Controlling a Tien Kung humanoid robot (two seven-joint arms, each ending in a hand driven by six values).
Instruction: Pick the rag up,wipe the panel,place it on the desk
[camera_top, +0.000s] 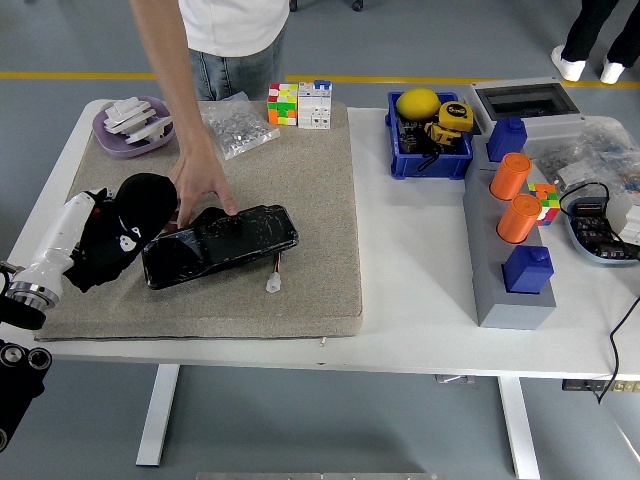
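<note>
A glossy black panel (225, 243) lies slanted on the tan mat (310, 190), with a short wire and a white plug (272, 284) at its near right. My left hand (112, 245), on a white forearm, comes in from the left and is shut on the black rag (142, 203). The rag bulges over the hand and touches the panel's left end. From the far side a person's hand (203, 183) reaches down, its fingertips pressing on the panel's far edge. My right arm is out of view.
At the mat's far edge are a purple dish (133, 125), a clear bag of small parts (238, 128) and two puzzle cubes (298, 103). To the right stand a blue bin (430, 150) and a grey block with orange cylinders (510, 250).
</note>
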